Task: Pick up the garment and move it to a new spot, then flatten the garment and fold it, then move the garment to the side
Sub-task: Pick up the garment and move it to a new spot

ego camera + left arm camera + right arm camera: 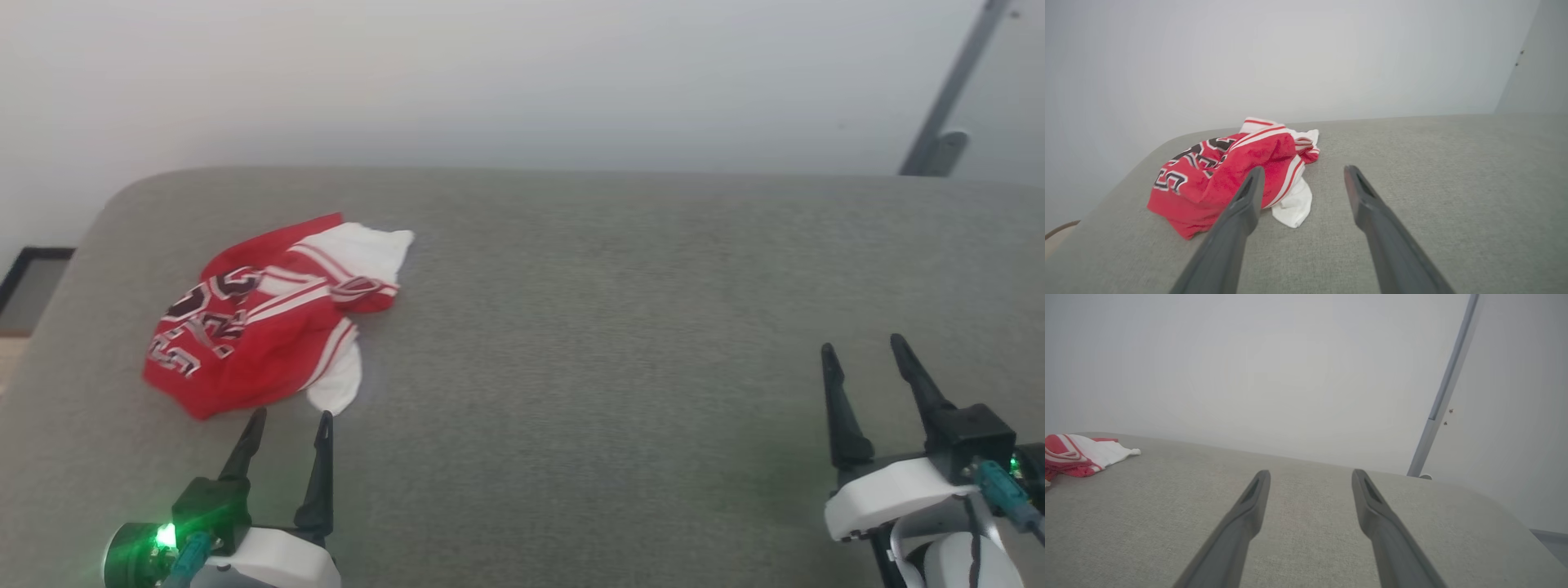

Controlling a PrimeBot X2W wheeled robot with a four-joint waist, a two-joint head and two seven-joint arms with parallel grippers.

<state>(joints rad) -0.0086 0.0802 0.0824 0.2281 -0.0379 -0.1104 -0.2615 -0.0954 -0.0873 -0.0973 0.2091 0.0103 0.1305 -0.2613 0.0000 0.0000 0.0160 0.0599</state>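
The garment (pixel 269 318), a red shirt with white sleeves, striped trim and dark lettering, lies crumpled at the left of the grey padded surface (pixel 612 327). My left gripper (pixel 292 416) is open just in front of its near edge, fingertips a little short of the cloth, nothing between them. In the left wrist view the garment (pixel 1216 179) sits ahead and left of the open left gripper (pixel 1302 171). Far to the right, my right gripper (pixel 864 345) stands open and empty. Seen from the right wrist, the garment (pixel 1081 455) is at the far left edge, well away from the right gripper (pixel 1310 475).
The grey surface has rounded far corners and ends at a pale wall. A grey metal bar (pixel 947 98) leans at the far right, beyond the surface. Bare floor and a dark frame (pixel 24 278) show past the left edge.
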